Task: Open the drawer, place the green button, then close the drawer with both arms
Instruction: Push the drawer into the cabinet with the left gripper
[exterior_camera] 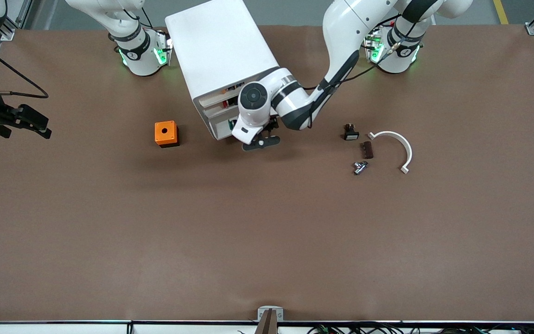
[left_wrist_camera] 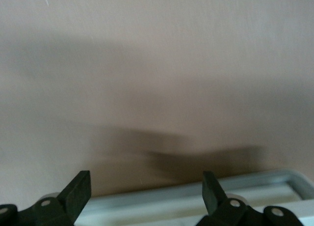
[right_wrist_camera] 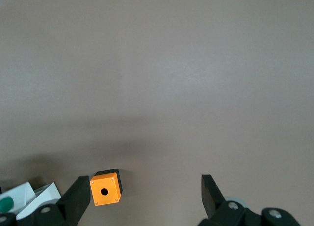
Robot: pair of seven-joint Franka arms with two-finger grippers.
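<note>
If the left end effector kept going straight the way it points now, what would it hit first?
Probably the bare table: the open left end effector points down just in front of the cabinet, a white edge below it. Depth is unclear.

Left arm (exterior_camera: pixel 336 60) is reaching across to the cabinet (exterior_camera: pixel 220 51) front, its fingers (left_wrist_camera: pixel 78 189) spread wide, and the drawer (left_wrist_camera: pixel 255 184) shows a white, rounded rim right at their tips. The button (right_wrist_camera: pixel 5 204) shows its round green cap in the white tray, off to one side of the right arm's (exterior_camera: pixel 128 28) fingers (right_wrist_camera: pixel 78 196), which are parted over the bare table (right_wrist_camera: pixel 162 78).
</note>
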